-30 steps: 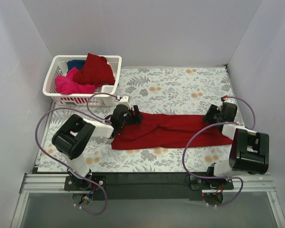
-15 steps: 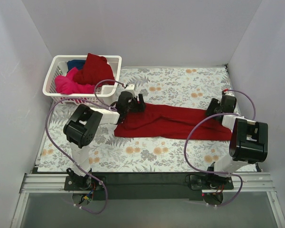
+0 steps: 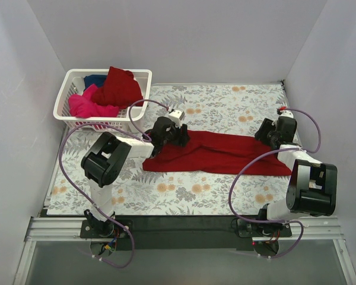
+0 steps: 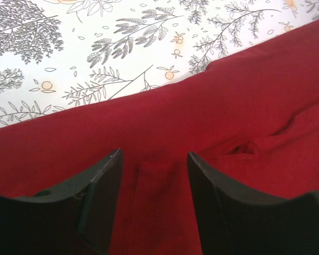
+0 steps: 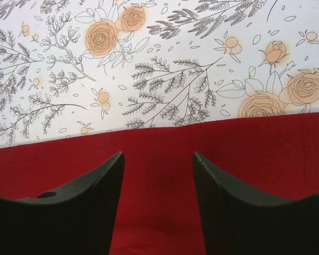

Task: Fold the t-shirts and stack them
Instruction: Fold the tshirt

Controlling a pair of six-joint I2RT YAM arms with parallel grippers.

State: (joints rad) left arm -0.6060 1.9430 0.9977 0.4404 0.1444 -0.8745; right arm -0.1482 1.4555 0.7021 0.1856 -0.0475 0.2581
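With left tool (image 4: 153,155) and right tool (image 5: 158,155) half-open over the dark red t-shirt (image 3: 225,153), could pinch only the top layer, dragging the fold crooked.

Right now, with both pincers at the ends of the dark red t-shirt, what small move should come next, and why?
Probably close the left pincer on the cloth under it. The dark red t-shirt lies as a long narrow strip; this pincer and the right pincer stand open at its two ends, gripping nothing, so a further fold seems to need a hold first.
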